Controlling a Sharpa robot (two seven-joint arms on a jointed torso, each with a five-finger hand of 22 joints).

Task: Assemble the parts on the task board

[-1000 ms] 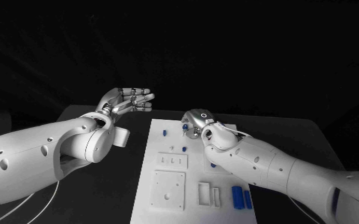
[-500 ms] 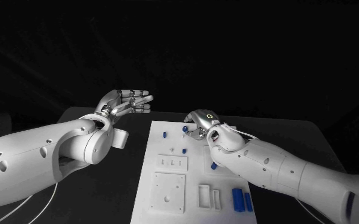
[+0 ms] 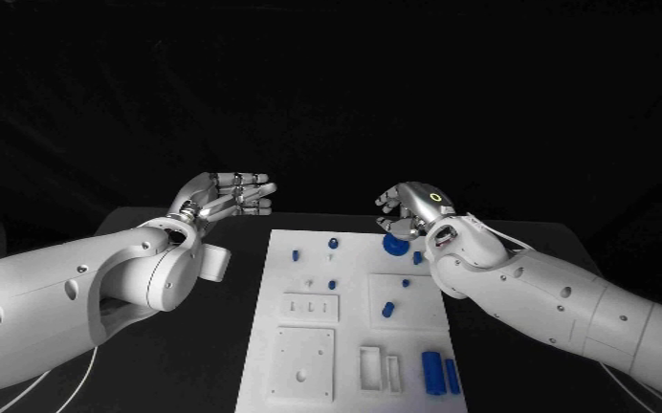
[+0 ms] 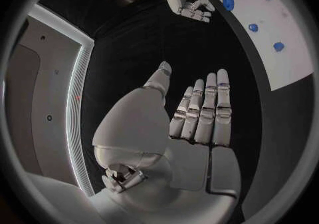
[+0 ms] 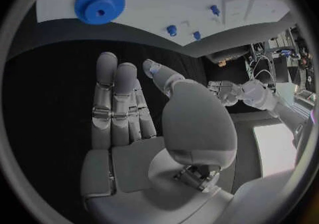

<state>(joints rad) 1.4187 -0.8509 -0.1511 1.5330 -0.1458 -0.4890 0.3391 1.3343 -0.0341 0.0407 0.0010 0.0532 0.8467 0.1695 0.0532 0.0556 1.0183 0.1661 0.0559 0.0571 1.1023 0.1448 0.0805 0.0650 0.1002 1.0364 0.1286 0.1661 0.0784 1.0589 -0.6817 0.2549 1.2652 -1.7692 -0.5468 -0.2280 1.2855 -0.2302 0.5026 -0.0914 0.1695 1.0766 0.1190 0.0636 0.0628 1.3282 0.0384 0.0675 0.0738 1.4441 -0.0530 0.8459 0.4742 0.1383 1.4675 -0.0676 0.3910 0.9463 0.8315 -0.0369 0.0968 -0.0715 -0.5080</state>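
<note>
Parts point(image 3: 387, 310) are seen scattered over the white board point(image 3: 283, 284), which lies flat in the middle of the black desk point(image 3: 531, 241): small blue pegs near the far edge, two blue cylinders point(image 3: 442, 373) at the near right corner, and a blue gear point(image 5: 100, 3) on the far right of the board. The right hand point(image 3: 409, 209) is held above the far right edge, just over the gear, with fingers point(image 5: 116, 101) straight, apart and gripping nothing. The left hand point(image 3: 224, 195) is raised over the desk left of the board, fingers point(image 4: 202, 109) extended side by side and likewise empty. No part is held, so assembly is judged barely begun. A gear lying flat offers little to grip; it could be pushed off the nearby edge if the fingers are lowered askew, and neighbouring pegs could be knocked.
</note>
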